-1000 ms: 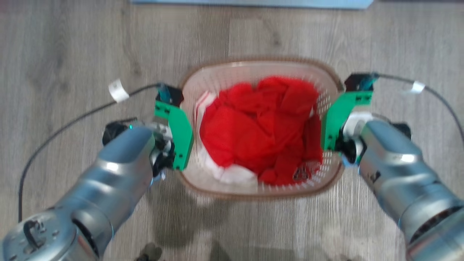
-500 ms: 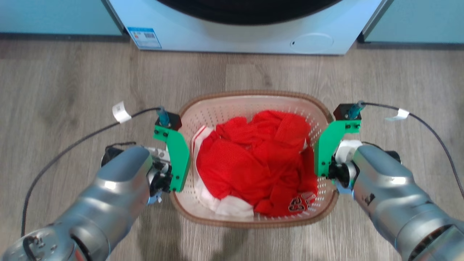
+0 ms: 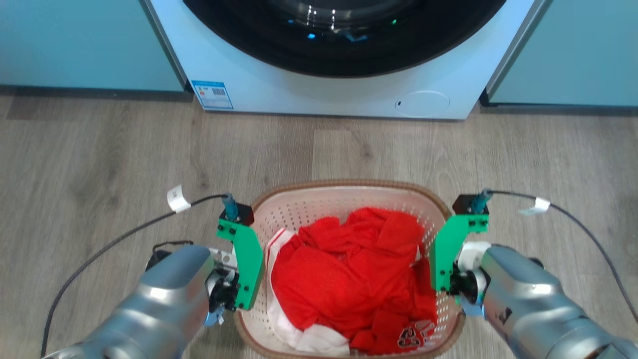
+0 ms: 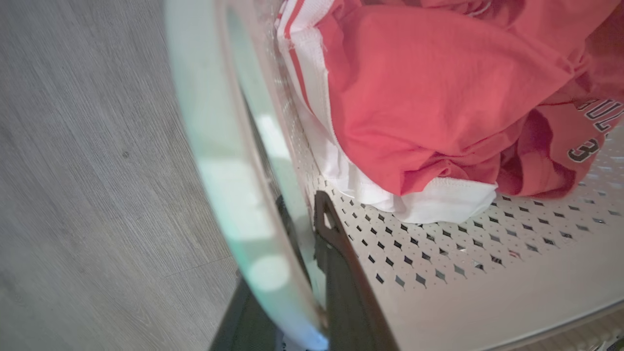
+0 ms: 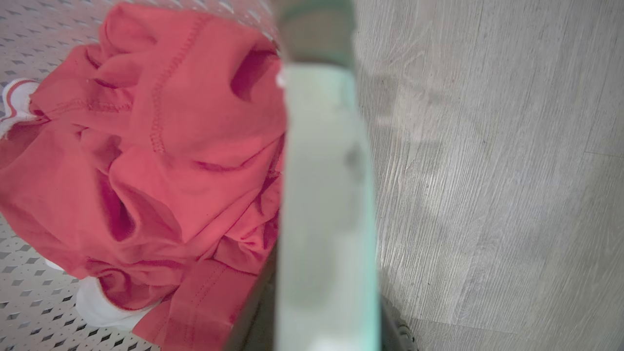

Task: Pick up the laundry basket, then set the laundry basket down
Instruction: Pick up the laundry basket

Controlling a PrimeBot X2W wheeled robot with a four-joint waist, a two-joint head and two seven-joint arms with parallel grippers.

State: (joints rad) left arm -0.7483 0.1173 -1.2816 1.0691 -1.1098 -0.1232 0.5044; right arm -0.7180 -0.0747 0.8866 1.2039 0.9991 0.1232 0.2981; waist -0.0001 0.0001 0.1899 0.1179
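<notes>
The laundry basket (image 3: 349, 185), white and perforated with a brown rim, sits between my two arms and holds red and white clothes (image 3: 349, 279). My left gripper (image 3: 243, 281), under its green bracket, is shut on the basket's left side. In the left wrist view one dark finger (image 4: 336, 263) lies inside the wall, and the pale handle (image 4: 229, 185) runs between the jaws. My right gripper (image 3: 442, 271) is shut on the right side. The right wrist view has the pale handle (image 5: 326, 195) running up between the jaws. Whether the basket touches the floor I cannot tell.
A white front-loading washing machine (image 3: 339, 94) with a dark round door stands straight ahead, a short way beyond the basket. Teal cabinet fronts (image 3: 75, 45) flank it. Grey wood-look floor (image 3: 99, 159) lies all around. Black cables (image 3: 124, 234) trail from both wrists.
The whole head view has shifted: the washing machine has come in at the top and the basket sits lower in the picture. Both grippers keep the same hold on the basket.
</notes>
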